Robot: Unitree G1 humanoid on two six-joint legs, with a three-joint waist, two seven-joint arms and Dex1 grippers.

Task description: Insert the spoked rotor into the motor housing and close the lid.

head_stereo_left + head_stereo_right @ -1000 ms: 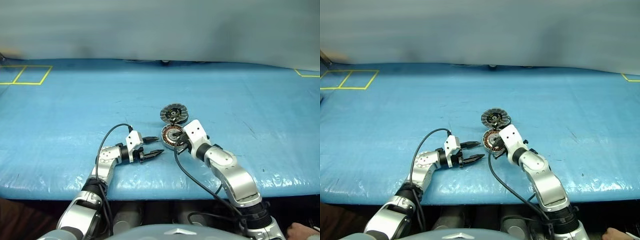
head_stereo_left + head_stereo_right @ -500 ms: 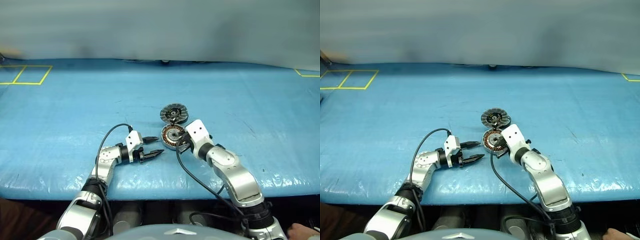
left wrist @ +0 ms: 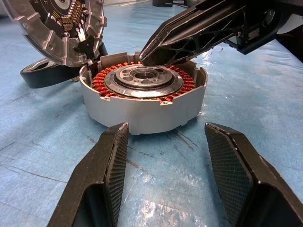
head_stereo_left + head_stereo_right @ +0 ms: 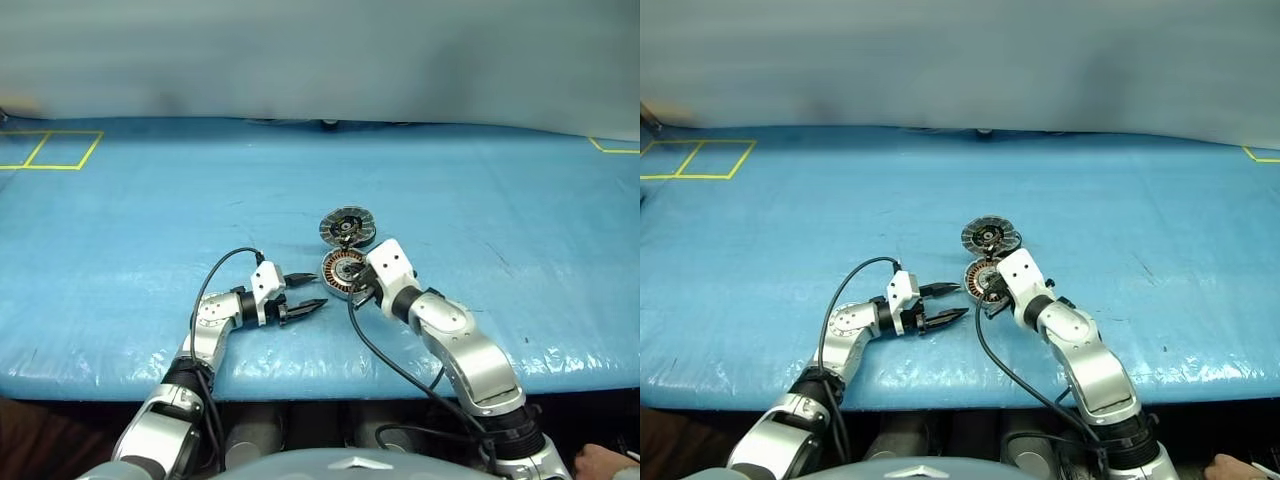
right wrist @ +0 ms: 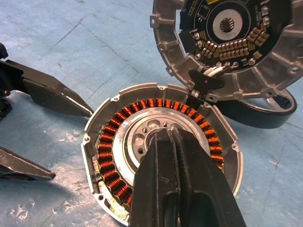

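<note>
Sitting on the blue table cover (image 4: 150,220), well back from its front edge: motor housing (image 3: 144,101), round grey casing, copper-orange windings ringing a silver centre.

Spoked rotor (image 3: 142,80): seated inside the windings, top face about level with the casing wall; insertion judged done.

Lid (image 5: 227,42): joined to the housing's far edge, swung open and tilted up, inner face with its grey segments exposed; closing not yet done. A black ring (image 5: 258,111) lies under it.

Right gripper (image 5: 177,161): fingers pressed together, holding nothing, tips resting over the rotor's hub, likely pressing it home before the lid comes over.

Left gripper (image 3: 165,165): fingers spread, empty, level just beside the housing's near wall without touching it, placed as if to brace the casing.
</note>
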